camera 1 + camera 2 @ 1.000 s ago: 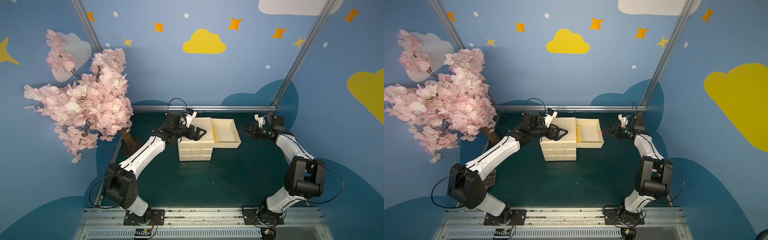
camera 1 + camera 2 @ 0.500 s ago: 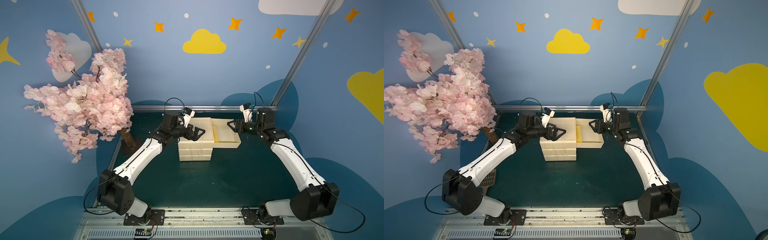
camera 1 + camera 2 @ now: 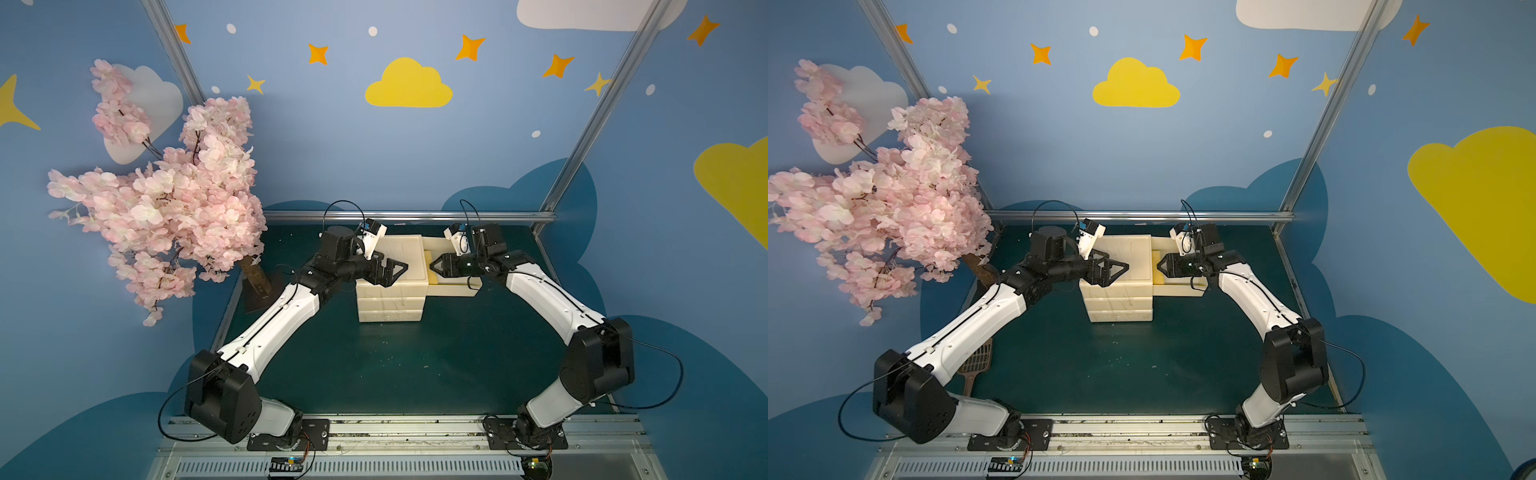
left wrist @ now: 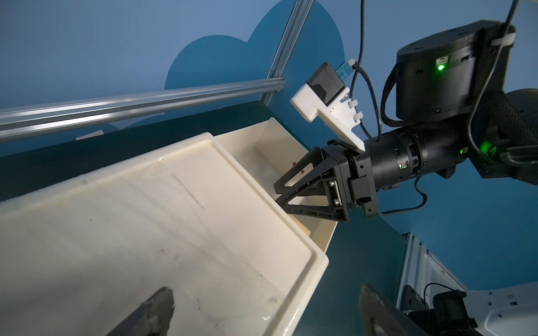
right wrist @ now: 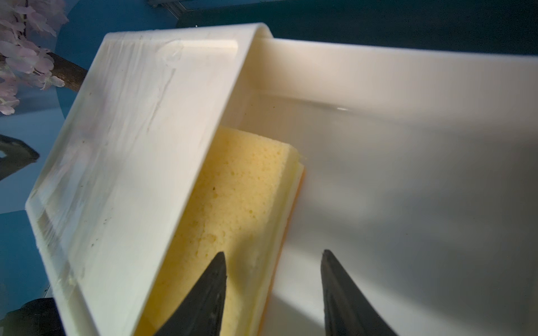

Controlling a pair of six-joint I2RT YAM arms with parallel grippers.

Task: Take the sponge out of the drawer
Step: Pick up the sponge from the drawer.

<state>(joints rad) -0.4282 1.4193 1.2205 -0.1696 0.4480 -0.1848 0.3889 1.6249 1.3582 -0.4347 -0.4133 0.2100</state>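
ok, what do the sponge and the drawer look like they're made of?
Sponge: soft foam, matte yellow, visibly pitted with pores; thin orange layer on one face, possibly a scouring pad.
Drawer: probably moulded plastic, cream, slight sheen; a glint inside it, rounded rims.
Cabinet top matches it, with scuffs.

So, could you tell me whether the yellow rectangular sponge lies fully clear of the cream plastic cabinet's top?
No, the right wrist view shows the yellow rectangular sponge partly tucked beneath the cream plastic cabinet's top.
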